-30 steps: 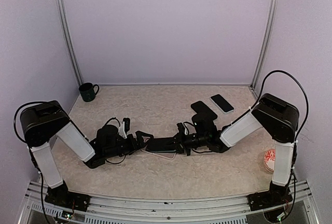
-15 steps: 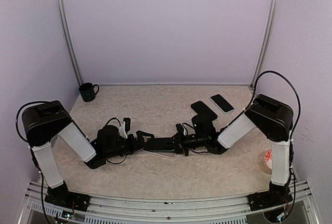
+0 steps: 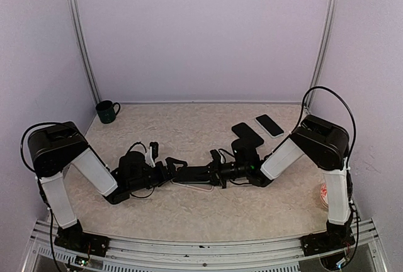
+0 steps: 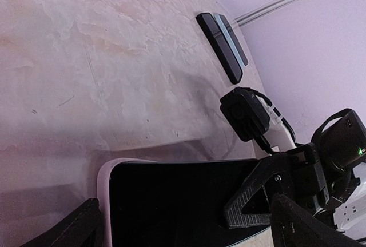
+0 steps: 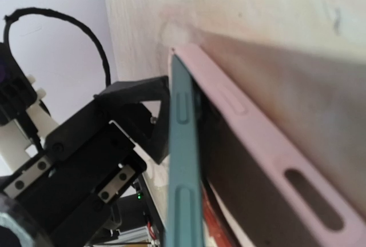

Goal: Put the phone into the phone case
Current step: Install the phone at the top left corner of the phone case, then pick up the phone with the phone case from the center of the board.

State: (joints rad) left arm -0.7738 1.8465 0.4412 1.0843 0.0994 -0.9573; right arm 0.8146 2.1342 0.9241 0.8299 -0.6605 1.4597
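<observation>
A phone [image 3: 200, 174] with a black screen and a teal edge lies at the table's middle, partly in a pink phone case [image 3: 189, 186]. In the left wrist view the phone [image 4: 177, 201] sits inside the case's rim [image 4: 104, 187]. In the right wrist view the phone's teal edge [image 5: 183, 172] stands tilted above the case's side wall [image 5: 257, 144]. My left gripper [image 3: 173, 170] straddles the case's left end, its fingers [image 4: 74, 230] wide open. My right gripper [image 3: 218, 170] is shut on the phone's right end, with one finger [image 4: 269, 192] flat on the screen.
A dark green mug [image 3: 107, 111] stands at the back left. Two more dark phones or cases [image 3: 247, 132] [image 3: 269, 125] lie at the back right, and also show in the left wrist view [image 4: 220, 47]. A red and white object [image 3: 326, 195] sits by the right arm's base.
My right arm has shifted a little to the left, taking the phone leftward along the case. The left arm has stayed in place.
</observation>
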